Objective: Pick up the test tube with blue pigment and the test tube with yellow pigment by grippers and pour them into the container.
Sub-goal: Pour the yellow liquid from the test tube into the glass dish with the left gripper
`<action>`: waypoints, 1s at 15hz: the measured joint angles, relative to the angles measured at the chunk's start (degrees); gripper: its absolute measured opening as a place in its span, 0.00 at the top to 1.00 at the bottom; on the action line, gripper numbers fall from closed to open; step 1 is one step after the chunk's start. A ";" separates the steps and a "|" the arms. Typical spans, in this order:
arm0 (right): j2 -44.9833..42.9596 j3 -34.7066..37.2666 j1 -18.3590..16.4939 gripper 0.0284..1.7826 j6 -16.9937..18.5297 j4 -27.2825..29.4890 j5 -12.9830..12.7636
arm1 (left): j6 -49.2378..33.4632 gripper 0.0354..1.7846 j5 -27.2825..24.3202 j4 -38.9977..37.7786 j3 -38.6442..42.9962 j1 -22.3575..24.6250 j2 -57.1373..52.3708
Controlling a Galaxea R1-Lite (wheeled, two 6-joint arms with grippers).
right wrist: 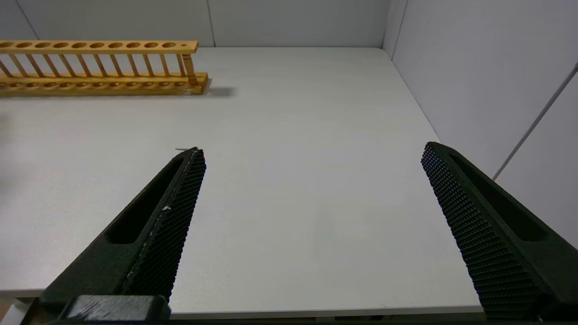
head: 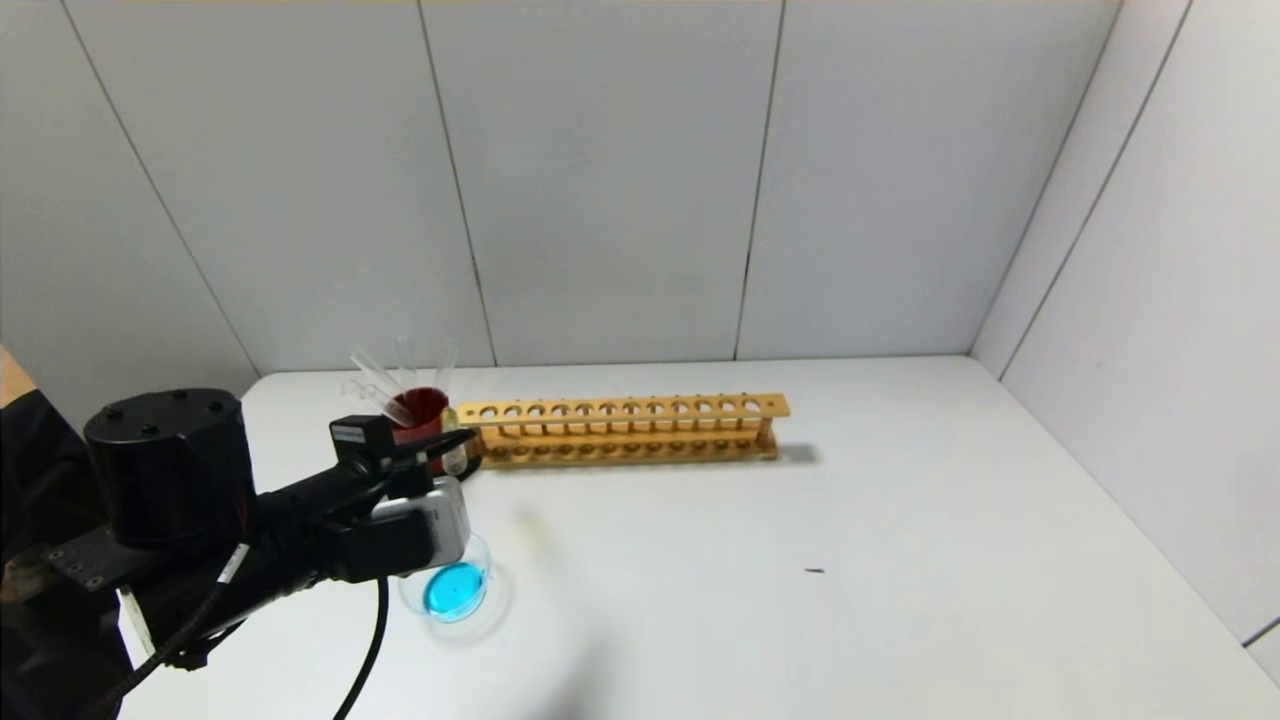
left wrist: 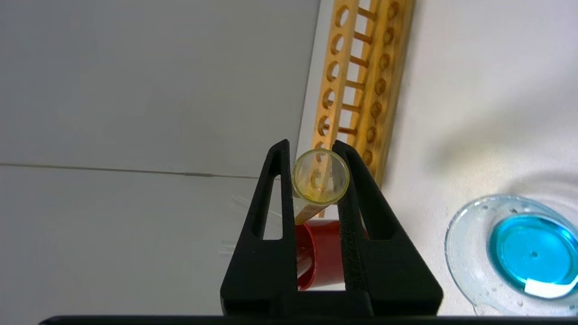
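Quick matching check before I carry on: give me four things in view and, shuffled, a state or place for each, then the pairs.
Things:
1. left gripper
2. right gripper
3. container
4. wooden rack

States:
A. holds blue liquid
B. open, holding nothing
C. every visible hole empty, beside the red cup
D. shut on the test tube with yellow pigment

Pairs: 1-D, 2-B, 3-A, 4-C

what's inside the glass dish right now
The dish holds a shallow pool of blue liquid, no yellow. In the head view, the left arm covers the dish's far-left edge.
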 joint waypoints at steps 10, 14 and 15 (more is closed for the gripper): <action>0.00 0.00 0.00 0.02 0.00 0.00 0.02 | 13.14 0.84 -12.67 1.29 2.99 8.35 -0.33; 0.00 0.00 0.00 0.02 0.00 0.00 0.02 | 17.42 0.84 -13.09 2.78 3.01 8.95 -0.09; 0.00 0.00 0.00 0.02 0.00 0.00 0.00 | 19.26 0.84 -13.85 3.85 2.85 9.40 0.09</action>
